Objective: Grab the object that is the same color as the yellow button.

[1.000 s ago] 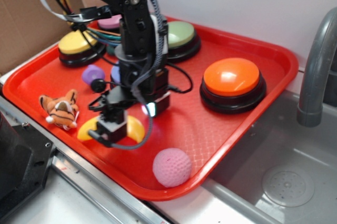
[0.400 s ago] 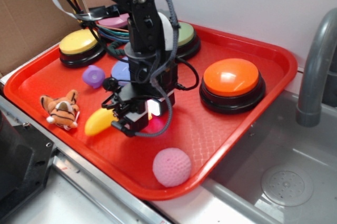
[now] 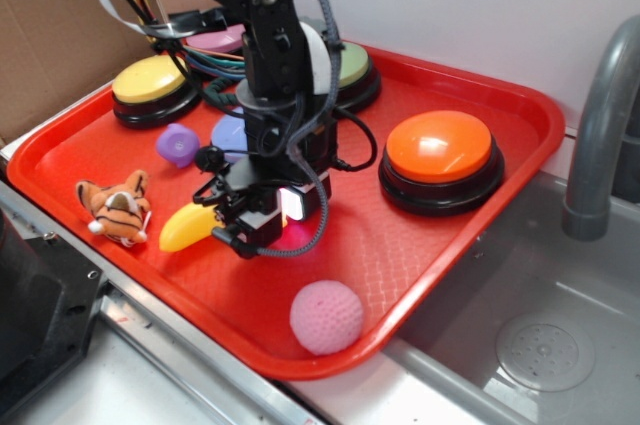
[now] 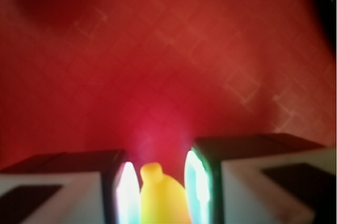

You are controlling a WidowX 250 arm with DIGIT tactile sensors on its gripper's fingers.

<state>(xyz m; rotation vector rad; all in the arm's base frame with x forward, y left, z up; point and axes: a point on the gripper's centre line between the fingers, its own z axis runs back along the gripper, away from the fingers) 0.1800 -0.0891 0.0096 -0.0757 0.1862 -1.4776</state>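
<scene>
The yellow toy banana [image 3: 188,228] sticks out to the left of my gripper [image 3: 238,230], low over the front of the red tray [image 3: 470,215]. In the wrist view the banana's stem end [image 4: 160,195] sits between my two lit fingers, and the gripper [image 4: 156,182] is shut on it. The yellow button [image 3: 152,85] stands at the tray's back left, well behind the gripper. The arm hides the banana's right end in the exterior view.
An orange plush tiger [image 3: 115,207] lies just left of the banana. A pink ball [image 3: 326,317] sits at the front. An orange button [image 3: 440,150], a green button [image 3: 348,67] and a purple piece [image 3: 177,143] are on the tray. A grey faucet [image 3: 600,135] and sink [image 3: 540,345] are at the right.
The gripper closed on the banana and shifted only slightly. The banana, lying curved under the jaws a second ago, now juts out to their left. Almost nothing moved in the last half second.
</scene>
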